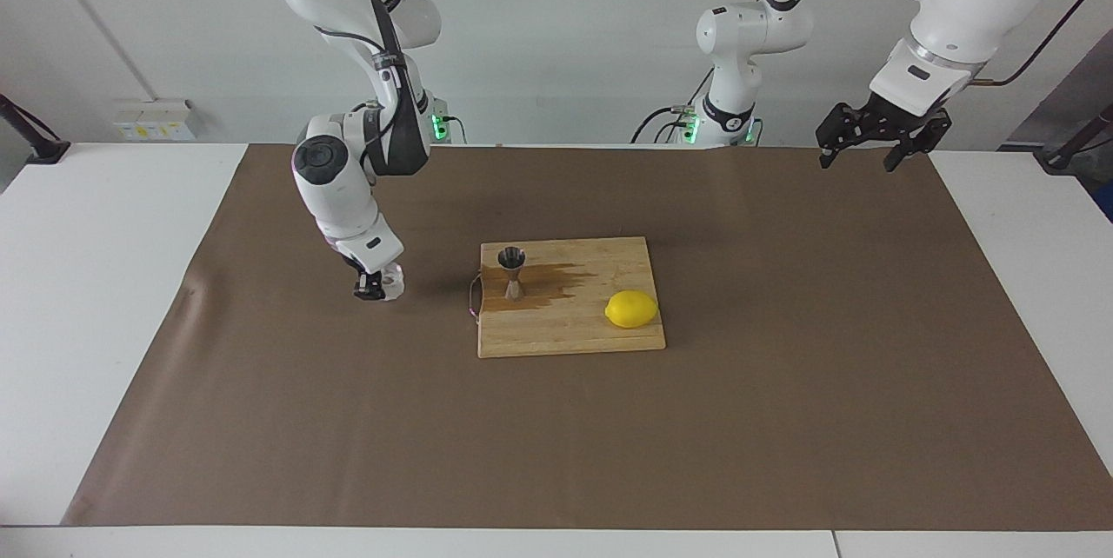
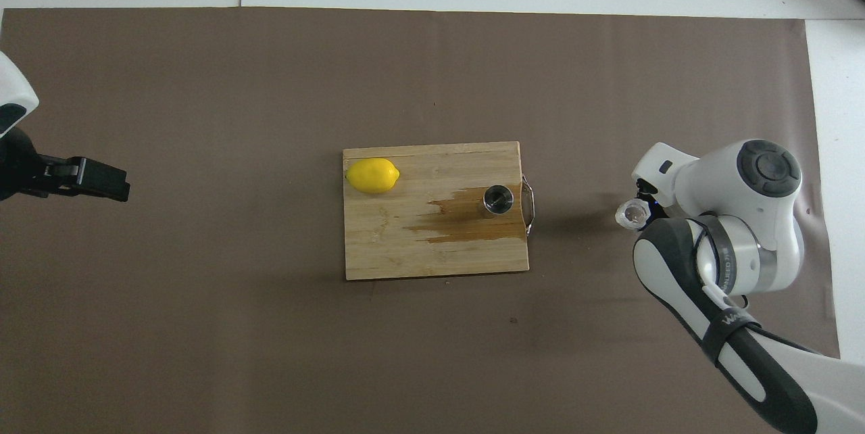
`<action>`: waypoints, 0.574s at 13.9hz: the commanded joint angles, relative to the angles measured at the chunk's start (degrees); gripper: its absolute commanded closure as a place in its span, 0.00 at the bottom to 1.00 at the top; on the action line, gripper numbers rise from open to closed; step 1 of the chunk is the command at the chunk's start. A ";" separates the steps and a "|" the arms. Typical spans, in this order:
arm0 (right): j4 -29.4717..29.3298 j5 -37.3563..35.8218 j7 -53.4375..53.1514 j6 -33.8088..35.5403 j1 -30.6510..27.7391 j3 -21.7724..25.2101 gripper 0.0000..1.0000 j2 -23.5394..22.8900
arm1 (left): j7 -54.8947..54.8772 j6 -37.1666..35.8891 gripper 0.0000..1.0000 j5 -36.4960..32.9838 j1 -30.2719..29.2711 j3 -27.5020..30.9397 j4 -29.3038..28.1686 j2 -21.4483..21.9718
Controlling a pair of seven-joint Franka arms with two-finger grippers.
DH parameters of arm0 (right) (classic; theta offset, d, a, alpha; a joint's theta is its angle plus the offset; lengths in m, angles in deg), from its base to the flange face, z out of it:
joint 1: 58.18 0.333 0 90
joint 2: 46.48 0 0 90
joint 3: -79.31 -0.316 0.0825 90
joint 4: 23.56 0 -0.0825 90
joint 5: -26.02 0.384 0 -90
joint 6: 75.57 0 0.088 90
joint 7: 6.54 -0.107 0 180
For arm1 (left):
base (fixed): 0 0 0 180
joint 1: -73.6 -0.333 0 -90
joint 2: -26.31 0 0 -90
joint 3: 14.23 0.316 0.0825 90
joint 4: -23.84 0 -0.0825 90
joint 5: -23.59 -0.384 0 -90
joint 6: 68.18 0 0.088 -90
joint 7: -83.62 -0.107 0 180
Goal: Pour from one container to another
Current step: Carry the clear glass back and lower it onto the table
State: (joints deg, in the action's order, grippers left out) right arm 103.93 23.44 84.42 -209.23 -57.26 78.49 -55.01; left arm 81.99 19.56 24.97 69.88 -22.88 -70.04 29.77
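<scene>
1. While its fingers are clamped on the glass cup [image 1: 393, 282], the right gripper [image 1: 376, 287] sits low over the brown mat [image 1: 783, 419], beside the cutting board [image 1: 569, 336].
2. The steel jigger [image 1: 511, 272] stands on the board's wet stain [image 1: 548, 284]; both the overhead and facing views show down into its bowl [image 2: 499, 198].
3. The left gripper [image 1: 872, 143] waits with fingers spread wide and empty.

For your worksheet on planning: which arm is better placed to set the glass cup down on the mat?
Right. Its end effector is shut on the glass cup, low over the mat beside the cutting board. The left end effector waits open at its own end of the table.

surface: white table [image 1: 104, 297] | on it: brown mat [image 1: 783, 384] | on mat: wooden cutting board [image 1: 574, 332]
</scene>
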 commanded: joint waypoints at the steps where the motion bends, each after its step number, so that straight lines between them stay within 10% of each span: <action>1: 2.67 1.61 5.89 -1.69 -3.02 -0.59 1.00 1.93 | 0.48 -0.90 0.00 0.38 -0.42 -0.15 -0.08 0.58; 5: 2.24 1.61 9.50 -1.78 -4.69 -0.59 1.00 1.85 | 0.48 -0.90 0.00 0.38 -0.50 -0.15 -0.08 0.67; 6: 2.06 1.61 10.12 -1.78 -4.78 -0.59 0.87 1.76 | 0.48 -0.90 0.00 0.38 -0.42 -0.15 -0.08 0.67; 7: 1.80 1.61 10.56 -1.78 -4.70 -0.51 0.01 1.85 | 0.39 -0.90 0.00 0.38 -0.50 -0.15 -0.08 0.67; 8: 1.10 1.61 10.48 -1.52 -4.70 -0.59 0.00 1.85 | 0.39 -0.90 0.00 0.38 -0.42 -0.15 -0.08 0.67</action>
State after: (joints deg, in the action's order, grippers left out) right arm 104.65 23.53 92.70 -210.04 -61.10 78.52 -54.45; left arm 81.99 19.56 24.97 69.88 -22.88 -70.04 29.77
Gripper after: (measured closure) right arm 0.445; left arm 0.000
